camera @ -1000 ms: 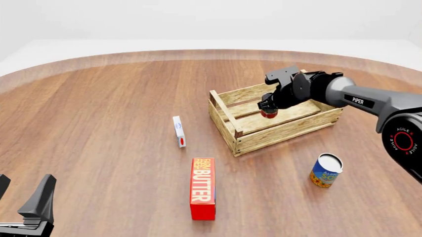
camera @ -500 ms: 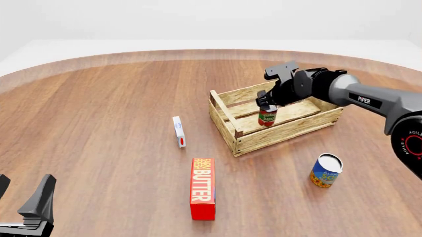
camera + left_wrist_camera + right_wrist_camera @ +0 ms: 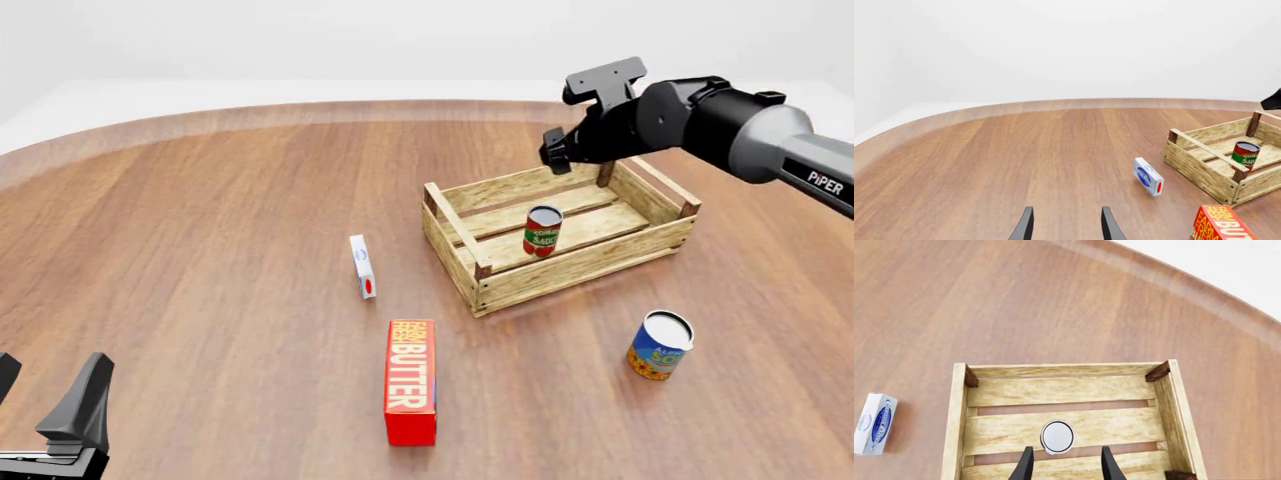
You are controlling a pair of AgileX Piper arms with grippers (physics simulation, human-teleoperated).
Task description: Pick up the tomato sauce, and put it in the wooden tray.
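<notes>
The tomato sauce can [image 3: 542, 230], red with a green band and silver top, stands upright inside the wooden tray [image 3: 582, 262], toward its left half. It shows from above in the right wrist view [image 3: 1057, 437] and from the side in the left wrist view [image 3: 1245, 155]. My right gripper [image 3: 557, 152] is open and empty, well above the tray and the can; its fingertips [image 3: 1027, 462] frame the can's top from above. My left gripper [image 3: 47, 405] is open and empty at the near left table edge, its fingers [image 3: 1025, 225] over bare wood.
A red butter box [image 3: 410, 380] lies in front of the tray. A small white and blue box [image 3: 362, 265] stands to the tray's left. A blue and yellow can [image 3: 661, 345] stands near the tray's front right.
My right gripper let go of the tomato sauce can, which now stands in the tray, and rose up and away from it. The left arm has not moved.
</notes>
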